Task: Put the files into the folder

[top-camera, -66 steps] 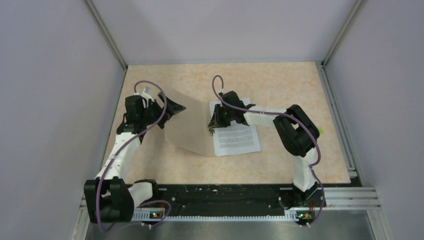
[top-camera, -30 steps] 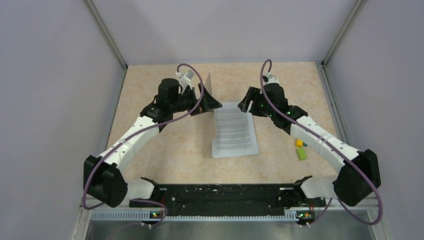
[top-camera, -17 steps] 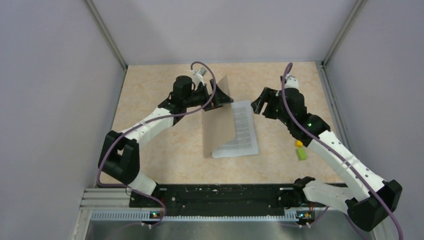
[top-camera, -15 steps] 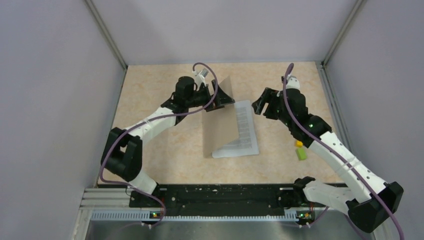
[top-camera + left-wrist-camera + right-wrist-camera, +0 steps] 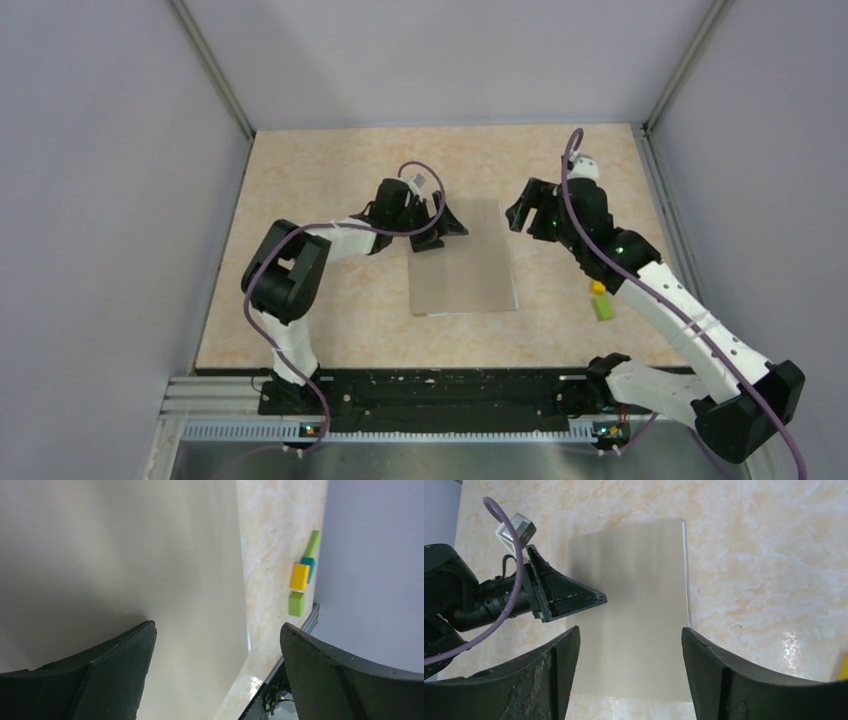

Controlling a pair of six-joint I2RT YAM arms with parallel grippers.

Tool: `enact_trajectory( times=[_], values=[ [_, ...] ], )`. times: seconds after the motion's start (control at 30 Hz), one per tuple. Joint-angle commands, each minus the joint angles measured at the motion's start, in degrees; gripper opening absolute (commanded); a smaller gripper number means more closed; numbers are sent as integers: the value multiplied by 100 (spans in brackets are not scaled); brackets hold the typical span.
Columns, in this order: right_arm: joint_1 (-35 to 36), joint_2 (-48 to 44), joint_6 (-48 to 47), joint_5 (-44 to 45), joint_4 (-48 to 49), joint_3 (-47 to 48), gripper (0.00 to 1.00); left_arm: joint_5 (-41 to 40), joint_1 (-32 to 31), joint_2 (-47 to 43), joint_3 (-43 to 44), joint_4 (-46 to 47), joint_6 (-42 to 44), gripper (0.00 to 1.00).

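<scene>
The brown folder [image 5: 462, 258] lies shut and flat in the middle of the table. The files are under its cover; only a thin white edge [image 5: 684, 570] shows along its right side. My left gripper [image 5: 445, 222] stands open low over the folder's far left corner, and the left wrist view has brown cover [image 5: 150, 555] below the left gripper [image 5: 217, 627] with nothing between its fingers. My right gripper [image 5: 525, 210] hovers open off the far right corner. In its wrist view the right gripper [image 5: 629, 630] looks down on the folder [image 5: 634, 605] and a left finger [image 5: 569, 597].
A yellow block [image 5: 598, 287] and a green block [image 5: 604, 307] sit on the marbled table right of the folder, under my right forearm. The left wrist view shows them [image 5: 300, 576] near the right wall with a teal one [image 5: 308, 562]. A black rail [image 5: 440, 385] runs along the near edge.
The folder cover, tilted up half a second ago, has come down flat over the printed sheet. My left gripper moved right and down with it. The right gripper moved up and to the right.
</scene>
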Motion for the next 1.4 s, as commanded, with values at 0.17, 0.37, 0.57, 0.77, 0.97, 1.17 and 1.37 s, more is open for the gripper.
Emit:
enact_trajectory(
  times=[0.17, 0.37, 0.57, 0.77, 0.97, 1.17, 1.37],
  values=[
    [-28, 171, -70, 94, 306, -53, 80, -122, -36, 171, -44, -150, 287, 99],
    [-24, 288, -183, 156, 339, 33, 83, -876, -36, -626, 487, -1649, 631, 99],
    [-20, 430, -293, 225, 589, 95, 88, -1759, -32, -1562, 910, -2949, 1444, 99],
    [-28, 796, -431, 103, 823, 259, 90, -2484, -16, -2335, 1138, -3888, 2237, 99],
    [-24, 1027, -450, -10, 1248, 234, 91, -3276, -16, -2977, 914, -3863, 2390, 99],
    [-28, 1378, -495, -109, 1374, 429, 92, -3519, -8, -3083, 875, -3914, 2453, 99],
    [-24, 1492, -567, -139, 1393, 512, 92, -3565, 3, -3052, 776, -3805, 2436, 99]
  ],
)
